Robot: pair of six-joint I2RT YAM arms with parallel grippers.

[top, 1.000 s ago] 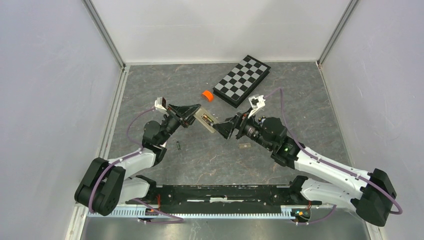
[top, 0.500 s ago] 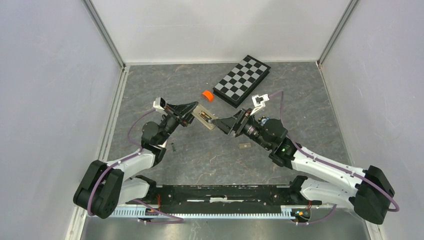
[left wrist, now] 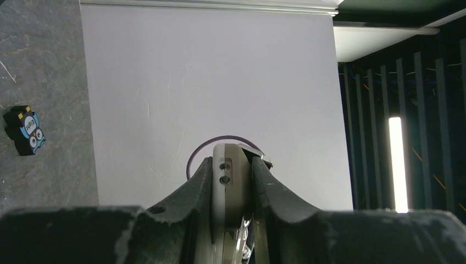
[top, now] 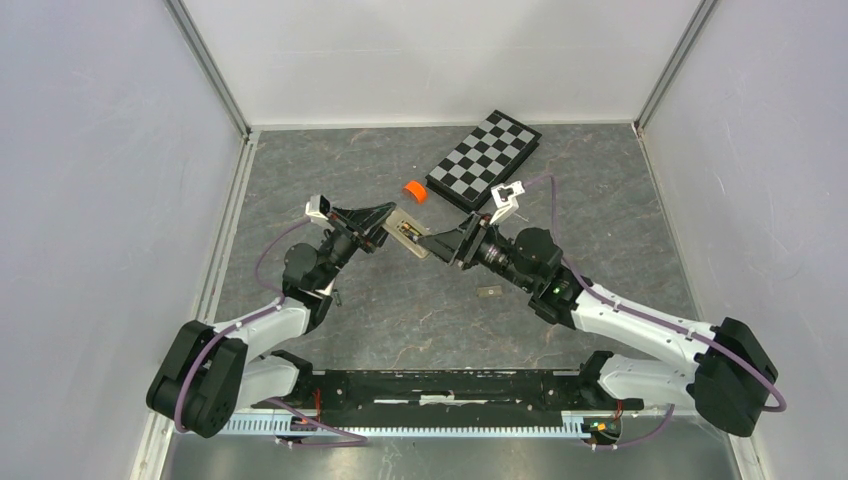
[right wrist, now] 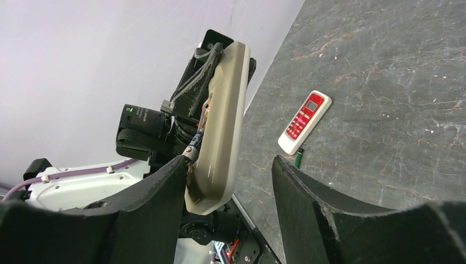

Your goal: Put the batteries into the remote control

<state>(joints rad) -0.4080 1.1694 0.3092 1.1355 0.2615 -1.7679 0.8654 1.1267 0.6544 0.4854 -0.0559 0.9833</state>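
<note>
Battery (right wrist: 298,158): one green cell on the table (right wrist: 384,82), right at one end of a small red remote (right wrist: 305,121). Touching it or just beside, can't tell. It's the only loose one I can see, away from both grippers.

Remote (right wrist: 222,110) (beige) is off the table, pinched in my left gripper (left wrist: 232,165) and seen edge-on from that wrist. Bay (top: 408,232) faces up in the top view. Something dark/coppery sits in it: a cell, fully seated or not, can't tell.

Right gripper (right wrist: 229,159): jaws part open, nothing in them. Tip is right at the remote's free end; touching or just short, can't tell.

Step, my read: mid-load. Remote is presented and the right hand is empty, so closing on the cell in the bay is up.

Next move needs:
- keep right at the bay and close on the cell there
- come in across its short axis with jaws narrowed
- stay off the remote around it

Cell is slim and round, likely to roll or skid if one pad lands first. Left should just hold the remote steady, bay up. Polarity: markings unreadable from here.
</note>
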